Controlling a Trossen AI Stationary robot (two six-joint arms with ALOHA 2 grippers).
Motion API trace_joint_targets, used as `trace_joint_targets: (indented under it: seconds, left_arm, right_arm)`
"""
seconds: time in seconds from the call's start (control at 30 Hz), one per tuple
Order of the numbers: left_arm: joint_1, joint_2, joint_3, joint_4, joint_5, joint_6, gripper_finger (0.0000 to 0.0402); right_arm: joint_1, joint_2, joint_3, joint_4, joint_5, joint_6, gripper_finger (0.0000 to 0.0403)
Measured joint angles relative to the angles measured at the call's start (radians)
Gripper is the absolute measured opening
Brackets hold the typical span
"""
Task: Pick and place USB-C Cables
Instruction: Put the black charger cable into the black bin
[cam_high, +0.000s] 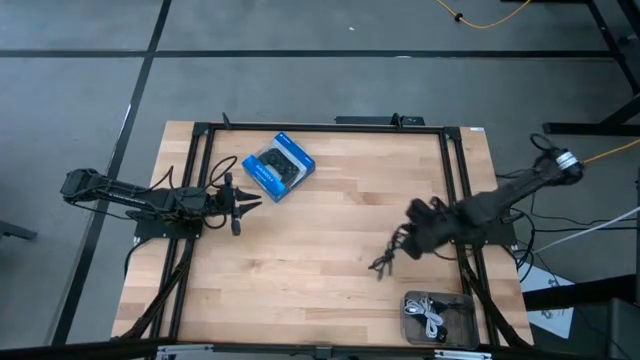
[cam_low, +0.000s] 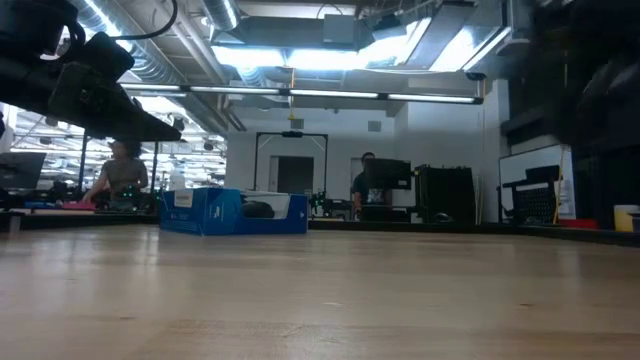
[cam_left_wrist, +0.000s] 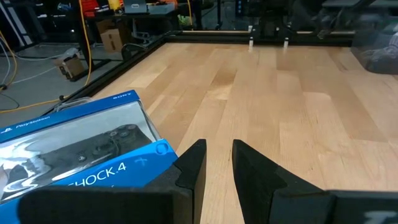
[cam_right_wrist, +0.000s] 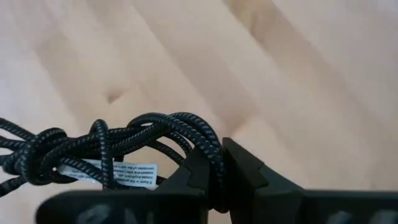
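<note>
A bundle of black braided USB-C cable (cam_high: 384, 258) with a white label (cam_right_wrist: 124, 172) hangs at my right gripper (cam_high: 403, 243), over the table's right half. That gripper (cam_right_wrist: 217, 169) is shut on it. More cables, one white-grey (cam_high: 432, 315) and some black, lie in a clear tray (cam_high: 410, 300) at the near right corner. My left gripper (cam_high: 246, 203) waits open at the table's left side, just near of the blue controller box (cam_high: 279, 166), with a narrow gap between its fingers (cam_left_wrist: 217, 163). My right gripper pinches a loop of the black braided cable (cam_right_wrist: 210, 148) between its two fingers, which lie across the strands. The rest of the bundle (cam_right_wrist: 56, 149) trails off to one side of the fingers. It looks lifted off the wood, and the low view shows nothing on the table there.
The blue box (cam_left_wrist: 74, 155) lies flat on the far left part of the table (cam_high: 330, 230), close beside my left fingers. A black frame (cam_high: 320, 127) runs along the table's edges. A yellow cord (cam_high: 490, 18) lies on the floor beyond. People stand in the room behind (cam_low: 365, 185).
</note>
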Motion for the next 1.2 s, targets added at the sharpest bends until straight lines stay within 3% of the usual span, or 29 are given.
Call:
trace_joint_targets:
  seconds: [0.2, 0.43, 0.8, 1.03, 1.2]
  left_arm:
    - [0.0, 0.0, 0.0, 0.0, 0.0, 0.0, 0.007]
    - [0.0, 0.0, 0.0, 0.0, 0.0, 0.0, 0.007]
    - [0.0, 0.0, 0.0, 0.0, 0.0, 0.0, 0.007]
    - [0.0, 0.0, 0.0, 0.0, 0.0, 0.0, 0.007]
    - [0.0, 0.0, 0.0, 0.0, 0.0, 0.0, 0.007]
  right_arm:
    - [0.279, -0.058, 0.04, -0.214, -0.021, 0.503, 0.0027]
    - [0.501, 0.01, 0.142, -0.336, -0.209, 0.806, 0.0027]
    - [0.621, 0.15, 0.21, -0.24, -0.485, 1.038, 0.0027]
    - [0.624, 0.181, 0.21, -0.153, -0.494, 1.067, 0.0028]
    - [0.624, 0.206, 0.21, -0.108, -0.553, 1.094, 0.0078]
